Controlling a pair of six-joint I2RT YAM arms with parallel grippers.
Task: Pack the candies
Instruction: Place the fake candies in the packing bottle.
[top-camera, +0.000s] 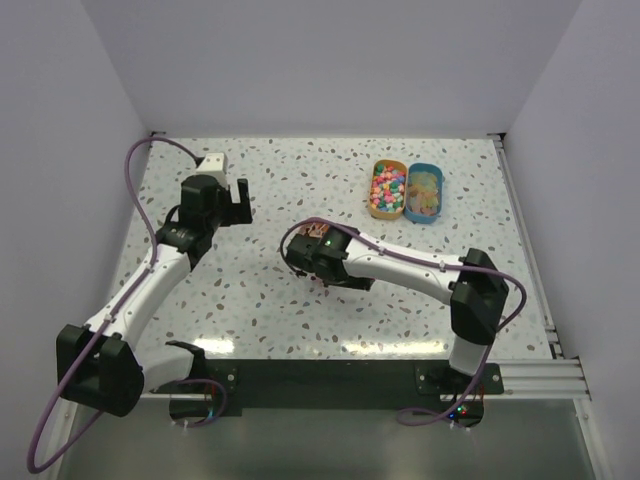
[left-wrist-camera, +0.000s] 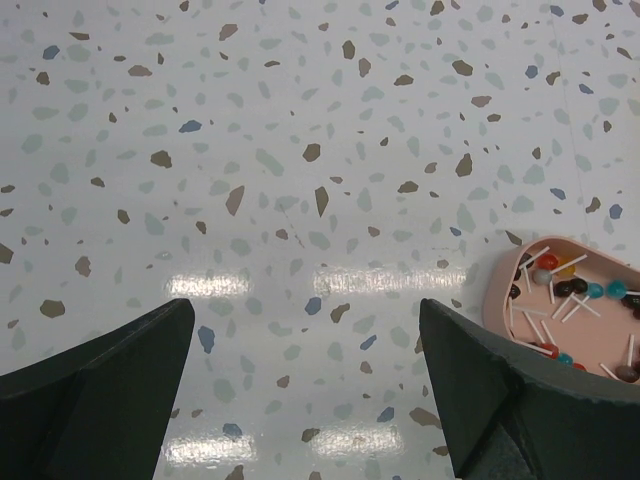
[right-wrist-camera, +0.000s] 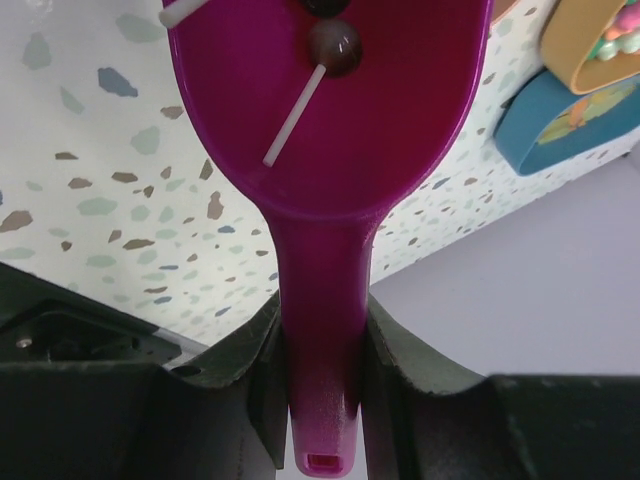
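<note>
My right gripper (right-wrist-camera: 320, 345) is shut on the handle of the purple scoop (right-wrist-camera: 320, 110). The scoop's bowl holds a dark round candy on a white stick (right-wrist-camera: 333, 45), and the stick of another shows at its top edge. In the top view this gripper (top-camera: 300, 258) hangs over the middle of the table, hiding the scoop. A pink tray (left-wrist-camera: 520, 310) holds several small dark, red and teal candies (left-wrist-camera: 560, 285) with white sticks. My left gripper (left-wrist-camera: 305, 310) is open and empty above bare table, left of the pink tray; in the top view it (top-camera: 236, 200) is at the back left.
An orange tub (top-camera: 388, 188) of bright pastel candies and a blue tub (top-camera: 424, 192) stand side by side at the back right; both show in the right wrist view, orange (right-wrist-camera: 590, 40) and blue (right-wrist-camera: 560, 120).
</note>
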